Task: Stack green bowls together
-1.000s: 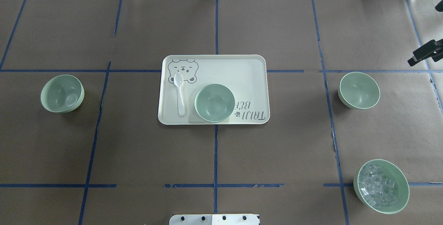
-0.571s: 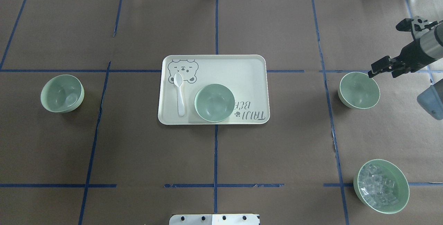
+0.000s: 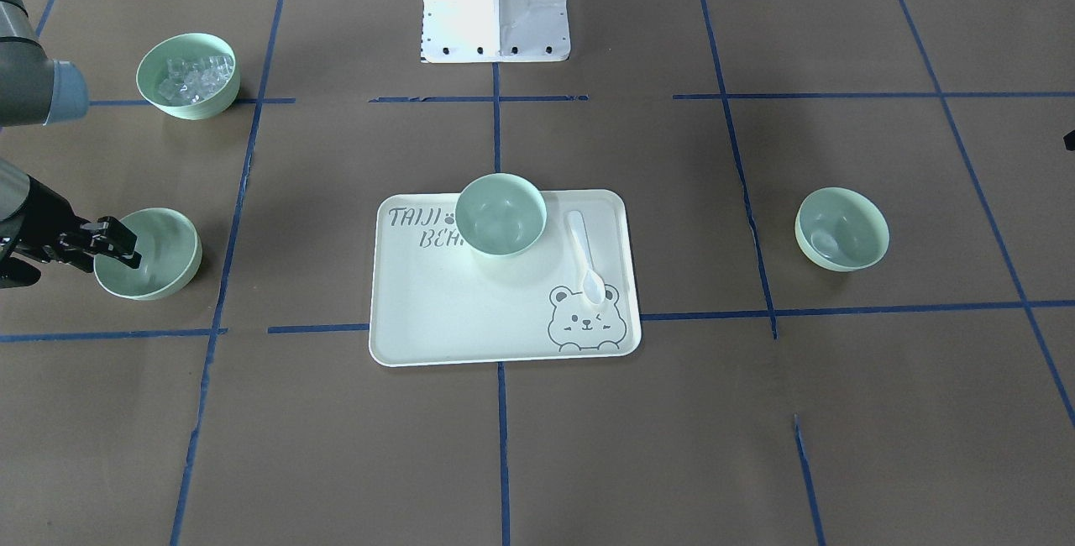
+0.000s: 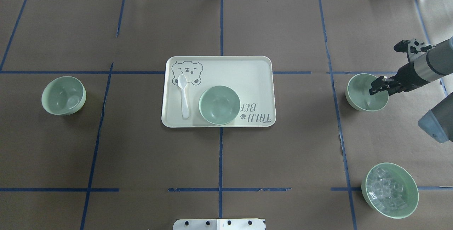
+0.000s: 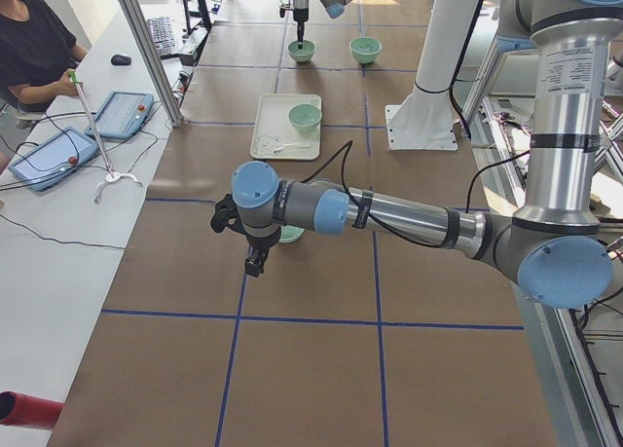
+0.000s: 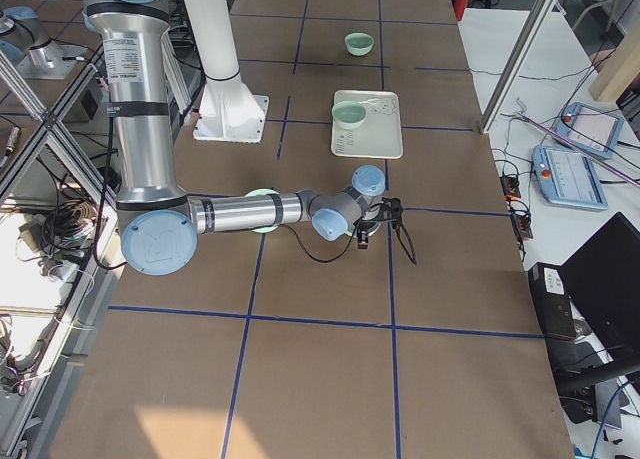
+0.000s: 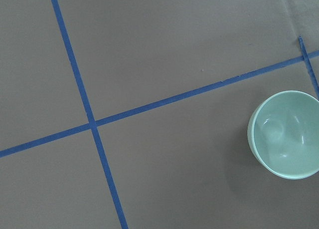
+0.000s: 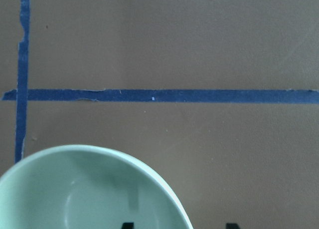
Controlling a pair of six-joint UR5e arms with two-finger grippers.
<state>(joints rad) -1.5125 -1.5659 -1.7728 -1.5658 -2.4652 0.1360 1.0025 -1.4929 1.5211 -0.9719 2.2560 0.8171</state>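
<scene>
Three pale green bowls stand apart. One is at the left (image 4: 63,95), one on the tray (image 4: 219,105), one at the right (image 4: 364,93). My right gripper (image 4: 377,87) is open at the right bowl's right rim. In the right wrist view its gripper (image 8: 178,225) has the two tips apart, with the rim of the bowl (image 8: 84,194) between them. The front view shows the right gripper (image 3: 117,250) at that bowl (image 3: 159,265). My left gripper (image 5: 255,262) shows only in the exterior left view, above the table near the left bowl (image 7: 286,134); I cannot tell whether it is open or shut.
A pale bear-print tray (image 4: 247,67) lies mid-table with a white spoon (image 4: 184,97) on it beside the centre bowl. A green bowl of clear cubes (image 4: 390,190) stands at the near right. The robot's base plate (image 4: 219,224) is at the front edge.
My right arm came in from the right edge and moved down and left to the right bowl's rim. The bowls, tray and spoon have not moved.
</scene>
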